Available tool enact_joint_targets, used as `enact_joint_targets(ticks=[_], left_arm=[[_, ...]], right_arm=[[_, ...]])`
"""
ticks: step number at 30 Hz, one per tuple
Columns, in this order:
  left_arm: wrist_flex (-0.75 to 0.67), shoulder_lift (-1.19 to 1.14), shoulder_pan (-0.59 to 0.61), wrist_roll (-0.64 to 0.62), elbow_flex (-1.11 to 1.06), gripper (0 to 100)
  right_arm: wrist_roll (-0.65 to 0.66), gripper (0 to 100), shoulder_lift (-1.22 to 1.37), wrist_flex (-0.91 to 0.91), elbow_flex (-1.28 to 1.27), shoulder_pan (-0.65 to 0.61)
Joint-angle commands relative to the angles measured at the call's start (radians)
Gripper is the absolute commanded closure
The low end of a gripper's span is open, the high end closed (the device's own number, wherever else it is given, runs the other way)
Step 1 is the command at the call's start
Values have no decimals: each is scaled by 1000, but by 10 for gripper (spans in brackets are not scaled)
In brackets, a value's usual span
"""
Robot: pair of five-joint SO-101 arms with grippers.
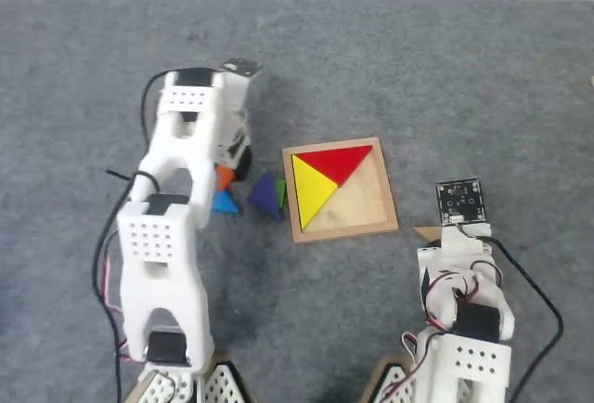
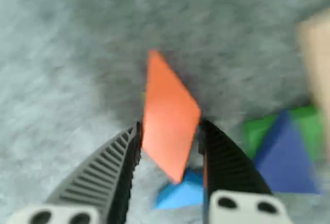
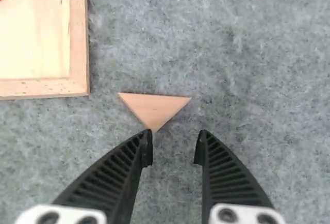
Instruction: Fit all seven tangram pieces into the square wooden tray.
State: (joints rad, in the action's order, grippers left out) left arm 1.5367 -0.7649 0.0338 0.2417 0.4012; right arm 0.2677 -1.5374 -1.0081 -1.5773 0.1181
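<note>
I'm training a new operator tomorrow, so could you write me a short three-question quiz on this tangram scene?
1. True or false: the wooden tray already holds all seven pieces.
2. What colour is the piece between the fingers of the left gripper?
3. Fill in: the pale wooden triangle lies outside the tray, just ahead of the ___ gripper.
Key: 1 false, only the red triangle and yellow triangle are in it; 2 orange piece; 3 right gripper.

High view looks down over the whole tabletop from afar; both wrist views face it closely. Right wrist and high views share a tray corner.
</note>
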Motion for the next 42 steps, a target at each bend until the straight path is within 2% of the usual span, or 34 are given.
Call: enact_joint_targets(ticks=[1, 6, 13, 16, 21, 26, 34, 42], left_arm=[[25, 9, -98, -15, 8, 848], [44, 143, -97, -44, 8, 788], [71, 350, -138, -20, -33, 785], [37, 344, -163, -12, -97, 785], [-143, 267, -157, 0, -228, 785], [-222, 146, -78, 18, -223, 785], [-158, 51, 17, 95, -93, 786], [-144, 77, 72, 101, -50, 805]], right_arm=[[3, 855, -16, 4, 8, -5], [3, 855, -16, 4, 8, -5], [3, 855, -16, 4, 8, -5], [3, 855, -16, 4, 8, -5], [3, 855, -16, 2, 8, -5], [3, 855, -16, 2, 8, -5], [3, 855, -16, 4, 8, -5], [3, 855, -16, 4, 8, -5]])
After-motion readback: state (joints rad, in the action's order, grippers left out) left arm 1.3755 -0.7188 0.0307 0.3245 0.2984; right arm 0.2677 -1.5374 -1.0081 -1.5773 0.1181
